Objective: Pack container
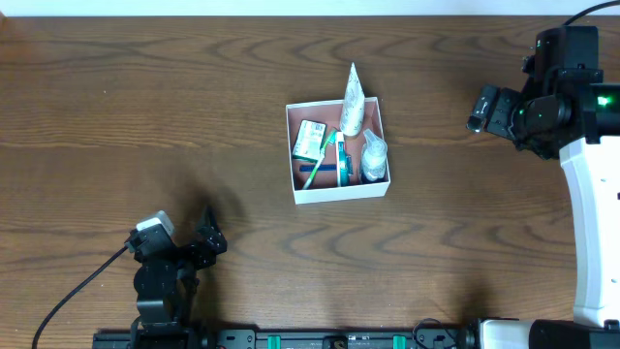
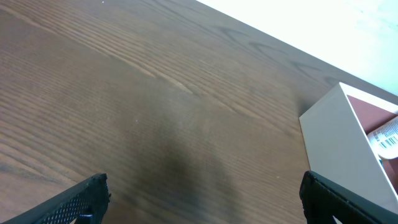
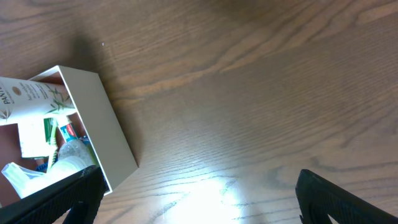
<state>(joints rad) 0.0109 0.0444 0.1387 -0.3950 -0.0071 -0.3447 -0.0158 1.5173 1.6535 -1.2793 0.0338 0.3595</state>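
**Container.** The container sits about mid-table, slightly nearer the far edge, well apart from both arms. It is a shallow white cardboard box with thin, low walls and a reddish-brown interior. Judge it light and easily crushed: the walls will likely flex under a hard pinch, and it should slide readily on the wood. Take hold over the rim close to a corner, where the card is stiffest, and clamp gently.

**Contents.** A white tube leans over the far wall and may tip out if you jolt the box. Beside it lie a green-and-white packet, a teal toothbrush and a clear-wrapped item.

**Markings.** In the right wrist view the tube shows the letters "PAN" with a leaf motif; the rest is cut off. The left wrist view shows a barcode on one item. Nothing else is legible.

**End effectors.** Your left end effector is near the near-left corner, fingers spread wide, holding nothing. Your right end effector is by the right edge towards the far corner, likewise wide apart and empty.
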